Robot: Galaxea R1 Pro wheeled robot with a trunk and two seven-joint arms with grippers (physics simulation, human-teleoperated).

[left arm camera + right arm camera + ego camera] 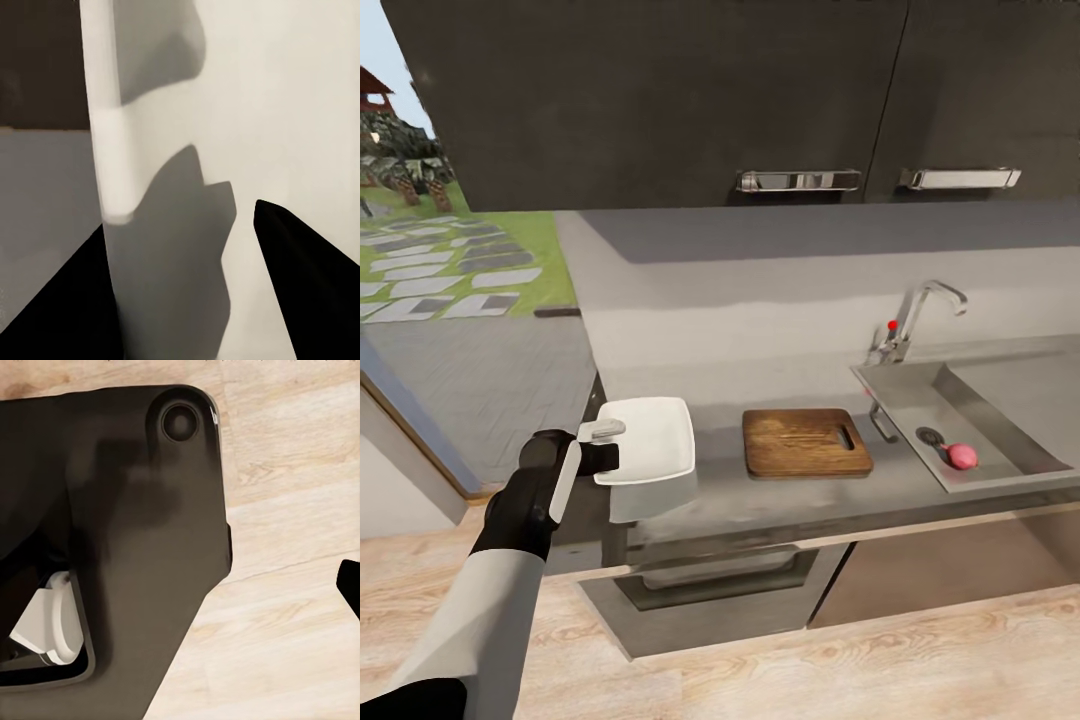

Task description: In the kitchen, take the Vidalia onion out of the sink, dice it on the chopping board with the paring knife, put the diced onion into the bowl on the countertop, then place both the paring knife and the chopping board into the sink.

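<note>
My left gripper (603, 445) is open around the left rim of the white bowl (652, 448), which sits at the left end of the grey countertop (720, 490). In the left wrist view the bowl's rim (112, 150) runs between the two black fingers (307, 285). To the bowl's right the brown chopping board (805, 442) lies flat. The pinkish Vidalia onion (961, 457) rests in the steel sink (1000, 440) beside the drain. The paring knife is out of view. One dark fingertip (349, 589) of the right gripper hangs over the pale wood floor.
An angular tap (918, 318) with a red dot stands behind the sink. Dark wall cabinets (760, 100) hang above the worktop. The fronts (710, 570) below the counter are shut. The robot's dark base (112, 532) lies under the right wrist.
</note>
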